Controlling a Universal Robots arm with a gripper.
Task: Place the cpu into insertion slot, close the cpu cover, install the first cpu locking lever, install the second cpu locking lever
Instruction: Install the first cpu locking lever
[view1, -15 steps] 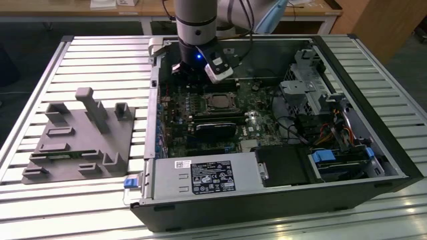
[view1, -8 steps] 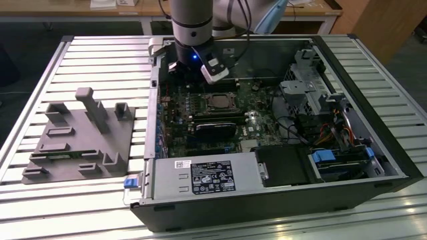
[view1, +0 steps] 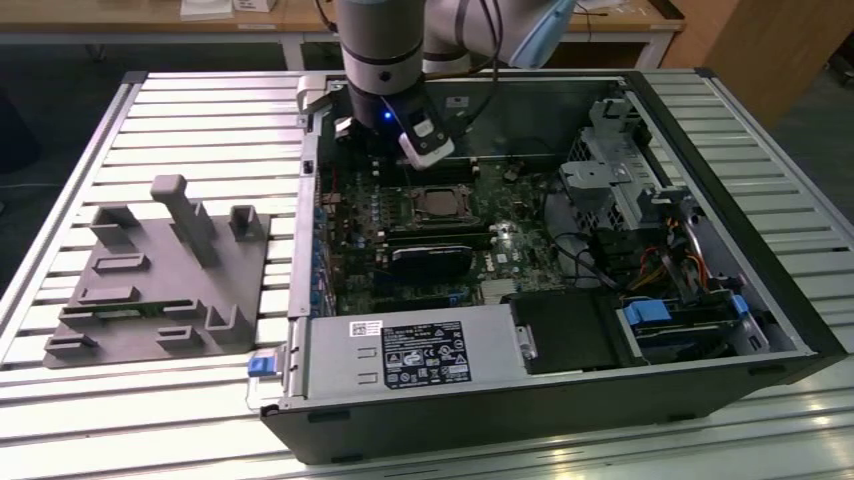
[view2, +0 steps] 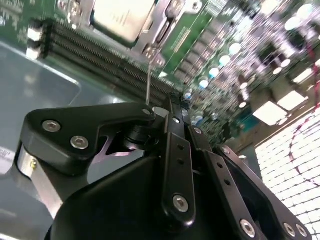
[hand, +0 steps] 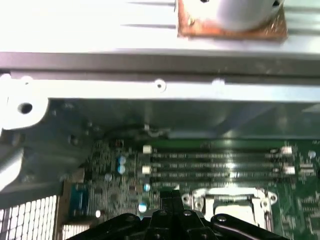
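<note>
The cpu (view1: 437, 205) sat in the insertion slot (view1: 412, 203) on the motherboard (view1: 521, 250), just nearer than the gripper (view2: 171, 105), whose jaws looked pressed together, a thin upright locking lever (view2: 148, 80) at their tips.

in the exterior view overhead light falls evenly; the slatted metal table (view1: 134, 420) glares white on its near slats, the computer case (view1: 534, 400) is shaded inside, and a blue light (view1: 387, 114) glows on the arm (view1: 380, 40). in the second wrist view the vent grille (view2: 290, 145) burns out white, the motherboard (view2: 220, 55) is blurred, the cpu (view2: 122, 17) shows a pale sheen. in the first wrist view the table washes out white.
</note>
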